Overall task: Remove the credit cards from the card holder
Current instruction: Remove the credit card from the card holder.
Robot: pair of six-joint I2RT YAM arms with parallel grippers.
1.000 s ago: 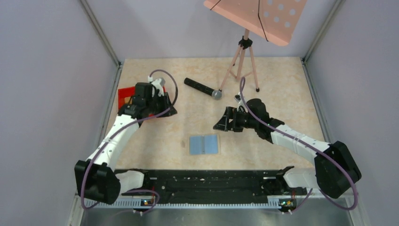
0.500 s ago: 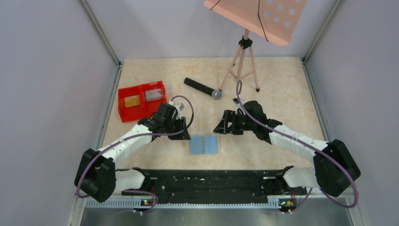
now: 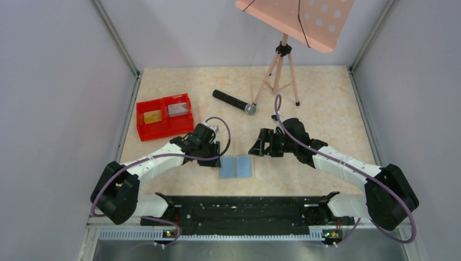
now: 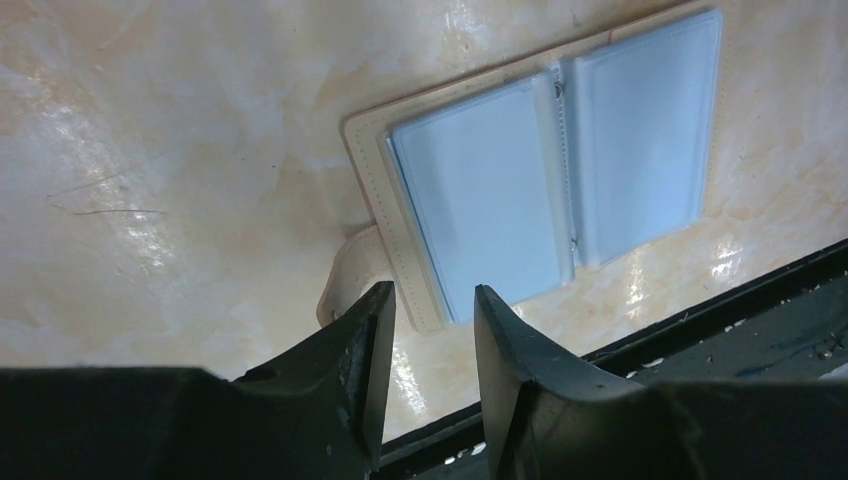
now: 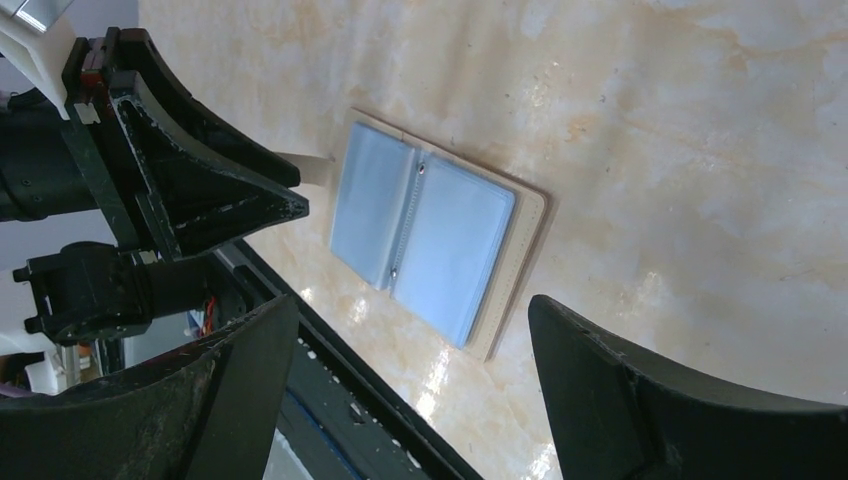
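The light-blue card holder (image 3: 236, 166) lies open and flat on the table, near the front. It also shows in the left wrist view (image 4: 550, 170) and the right wrist view (image 5: 430, 235); no card shows in its two panels. A gold-yellow credit card (image 3: 153, 117) and a silvery grey one (image 3: 175, 109) lie in the red tray (image 3: 142, 129). My left gripper (image 3: 216, 160) is at the holder's left edge, jaws a little apart and empty (image 4: 433, 295). My right gripper (image 3: 254, 148) hovers just beyond the holder's far right corner, wide open and empty (image 5: 412, 310).
A black microphone (image 3: 234, 101) lies behind the holder. A pink music stand on a tripod (image 3: 281, 65) stands at the back right. A black rail (image 3: 244, 206) runs along the table's near edge. Walls close in the left and right sides.
My left arm has swung from over the red tray down and right to the holder's left edge, uncovering the tray and its two cards. The right arm has barely moved.
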